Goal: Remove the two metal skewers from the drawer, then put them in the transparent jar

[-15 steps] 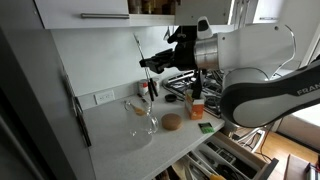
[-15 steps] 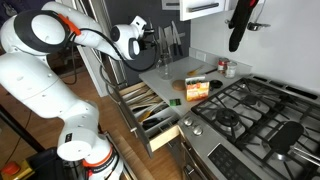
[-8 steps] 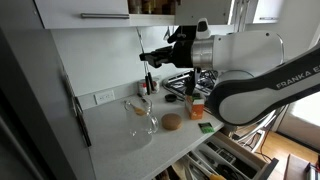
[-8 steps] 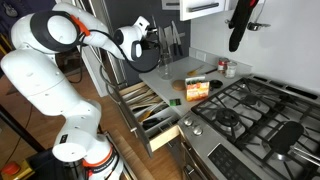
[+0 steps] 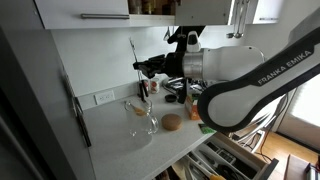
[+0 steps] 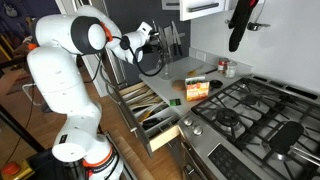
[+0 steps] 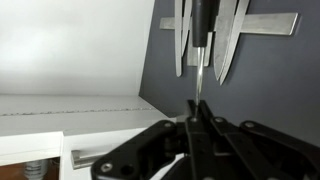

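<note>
My gripper (image 5: 147, 68) is shut on a thin metal skewer (image 5: 133, 50) and holds it in the air above the counter, near the wall. The skewer points up and slightly tilted. The transparent jar (image 5: 142, 121) stands on the white counter below the gripper. In the wrist view the jaws (image 7: 195, 128) are pressed together with the skewer (image 7: 197, 104) sticking out between them. In an exterior view the gripper (image 6: 150, 36) hangs above the jar (image 6: 152, 68). The open drawer (image 6: 150, 108) holds utensils; a second skewer is not discernible.
A round wooden lid (image 5: 172, 122), an orange box and small items lie on the counter beside the jar. Knives (image 7: 215, 40) hang on a magnetic strip on the wall. The gas stove (image 6: 250, 110) is beside the drawer (image 5: 232, 157).
The gripper has moved along the wall with the skewer in it, now closer to above the jar. The jaws stay shut.
</note>
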### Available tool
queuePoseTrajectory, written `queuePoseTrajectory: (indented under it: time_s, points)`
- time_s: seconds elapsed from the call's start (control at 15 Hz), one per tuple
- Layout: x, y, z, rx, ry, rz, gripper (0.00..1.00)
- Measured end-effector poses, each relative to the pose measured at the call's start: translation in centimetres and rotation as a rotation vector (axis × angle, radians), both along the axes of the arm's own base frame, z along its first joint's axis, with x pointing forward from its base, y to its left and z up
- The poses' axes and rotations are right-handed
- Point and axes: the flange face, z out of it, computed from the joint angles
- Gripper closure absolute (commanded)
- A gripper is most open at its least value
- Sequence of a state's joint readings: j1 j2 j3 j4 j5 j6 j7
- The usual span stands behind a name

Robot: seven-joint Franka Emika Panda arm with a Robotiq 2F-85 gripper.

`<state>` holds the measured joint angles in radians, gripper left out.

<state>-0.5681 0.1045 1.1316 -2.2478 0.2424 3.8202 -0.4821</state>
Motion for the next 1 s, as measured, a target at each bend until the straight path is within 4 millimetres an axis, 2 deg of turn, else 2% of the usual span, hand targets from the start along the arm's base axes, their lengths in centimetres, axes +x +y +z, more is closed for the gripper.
queuePoseTrajectory:
  time_s: [0.6, 0.73, 1.0]
  points:
    - [4.9, 3.2, -6.1, -0.07, -0.02, 0.063, 0.99]
    - [6.0, 3.6, -6.9, -0.081, -0.021, 0.06, 0.99]
    - [7.2, 3.5, -7.2, -0.095, -0.031, 0.042, 0.99]
